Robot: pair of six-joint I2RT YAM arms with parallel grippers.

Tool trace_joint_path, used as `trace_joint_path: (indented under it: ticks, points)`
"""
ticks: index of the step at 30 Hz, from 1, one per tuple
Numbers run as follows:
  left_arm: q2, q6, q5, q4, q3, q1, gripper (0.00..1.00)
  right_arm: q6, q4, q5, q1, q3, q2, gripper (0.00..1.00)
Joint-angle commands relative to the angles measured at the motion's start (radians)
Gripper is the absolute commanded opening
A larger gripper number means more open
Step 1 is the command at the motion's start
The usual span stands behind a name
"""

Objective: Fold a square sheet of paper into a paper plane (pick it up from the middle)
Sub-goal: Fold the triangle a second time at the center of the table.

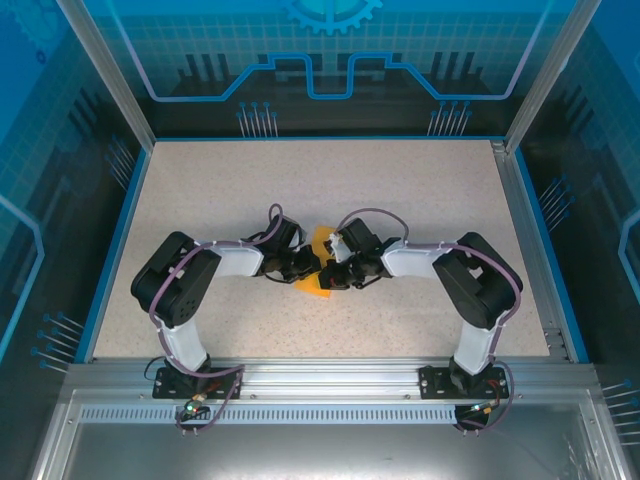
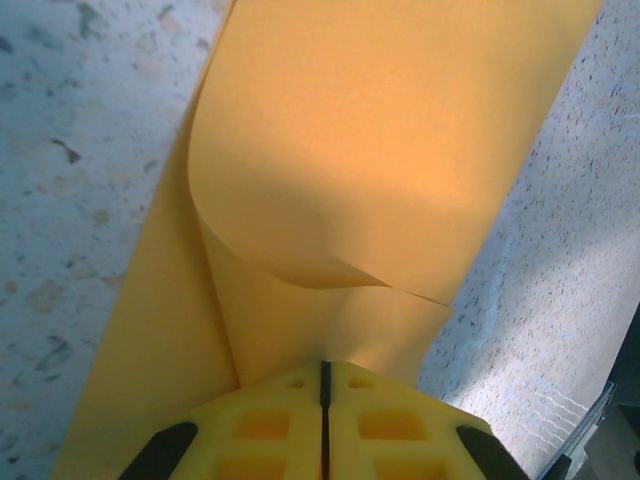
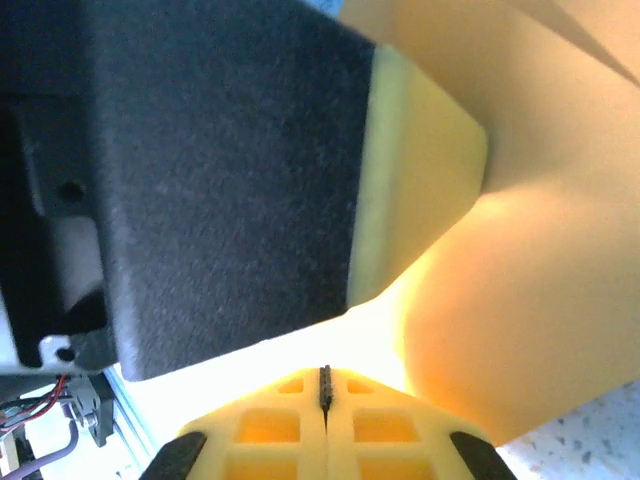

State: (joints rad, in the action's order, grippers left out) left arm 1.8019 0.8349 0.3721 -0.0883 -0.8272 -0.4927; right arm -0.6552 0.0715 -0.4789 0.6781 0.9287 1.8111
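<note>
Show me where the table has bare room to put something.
Bare: the table from the arms to the back wall, and the near strip between the bases. Crowded: the middle, where left tool and right tool meet at the paper.

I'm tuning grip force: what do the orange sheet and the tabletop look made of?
The square sheet of paper: thin matte paper, apparently; it curls softly without cracking. The table: a hard speckled surface, perhaps stone-look laminate.

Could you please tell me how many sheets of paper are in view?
1: the orange-yellow sheet, mid-table, curled and pinched by the left gripper and right gripper; another could hide beneath them.
</note>
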Motion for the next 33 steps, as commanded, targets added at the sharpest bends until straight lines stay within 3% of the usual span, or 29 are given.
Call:
trace_joint_path:
  ticks: [1, 8, 19, 28, 33]
  points:
    - [0.019, -0.027, -0.027, 0.073, 0.027, 0.0, 0.08, -0.012, -0.004, -0.02, -0.009, -0.033, 0.009, 0.04]
    - [0.011, -0.034, -0.028, 0.082, 0.028, 0.001, 0.08, -0.048, -0.074, -0.02, -0.012, -0.11, 0.064, 0.04]
    - [0.008, -0.035, -0.029, 0.084, 0.028, 0.001, 0.08, -0.04, -0.048, -0.048, -0.022, -0.11, -0.038, 0.04]
    - [0.011, -0.034, -0.023, 0.082, 0.022, 0.001, 0.08, -0.056, -0.094, -0.046, -0.031, -0.195, 0.021, 0.04]
    - [0.003, -0.037, -0.023, 0.085, 0.024, 0.001, 0.08, -0.064, -0.071, -0.064, -0.037, -0.163, -0.082, 0.04]
